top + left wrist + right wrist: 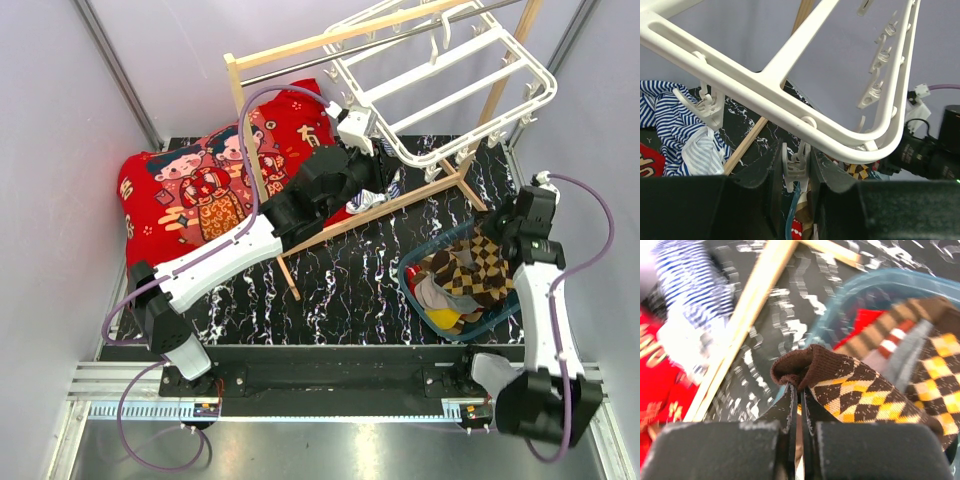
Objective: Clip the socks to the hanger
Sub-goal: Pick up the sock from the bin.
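Pick step: right claw (799, 396) pinches the checkered sock (865, 392) by its cuff over the basket (410, 288), lower right of top view. Left claw (796, 156), narrow, grips a clip peg (792, 172) on the hanger (790, 107), upper centre. Next, carry the cuff there.

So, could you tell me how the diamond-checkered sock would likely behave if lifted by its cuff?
Probably floppy: the sock bunches where the right hand pinches it. Likely light, being soft knit. Its tail may drag on the basket.

Bright, even, diffuse light; shadows faint. Top view sharp. Left wrist view: hanger (765, 95) crisp, foreground soft. Right wrist view: background motion-blurred, checkered sock (865, 395) in focus.
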{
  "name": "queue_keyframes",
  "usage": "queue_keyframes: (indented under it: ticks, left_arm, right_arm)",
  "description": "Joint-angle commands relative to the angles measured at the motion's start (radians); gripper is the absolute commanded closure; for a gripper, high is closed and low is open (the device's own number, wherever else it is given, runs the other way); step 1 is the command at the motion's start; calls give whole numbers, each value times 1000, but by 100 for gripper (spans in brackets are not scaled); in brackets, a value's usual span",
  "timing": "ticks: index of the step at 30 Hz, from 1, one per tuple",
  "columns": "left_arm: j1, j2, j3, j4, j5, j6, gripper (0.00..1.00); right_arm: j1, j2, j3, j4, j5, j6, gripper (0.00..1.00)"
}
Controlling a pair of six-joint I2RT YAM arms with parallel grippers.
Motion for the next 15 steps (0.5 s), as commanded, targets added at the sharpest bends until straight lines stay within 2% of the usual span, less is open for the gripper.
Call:
queue_keyframes:
  ticks: [1, 4, 9, 15]
  left_arm:
    - [2, -43, 50, 2, 14, -10, 100]
    - [2, -51, 54, 2, 14, -17, 100]
    - [2, -65, 54, 4, 20, -30, 100]
    - [2, -71, 50, 17, 45, -50, 100]
  right_arm:
    - [80, -146, -23, 24, -66, -143, 100]
    - [124, -245, -46, 48, -134, -200, 100]
    - [158, -361, -63, 104, -293, -206, 100]
    - [183, -366, -51, 202, -471, -134, 100]
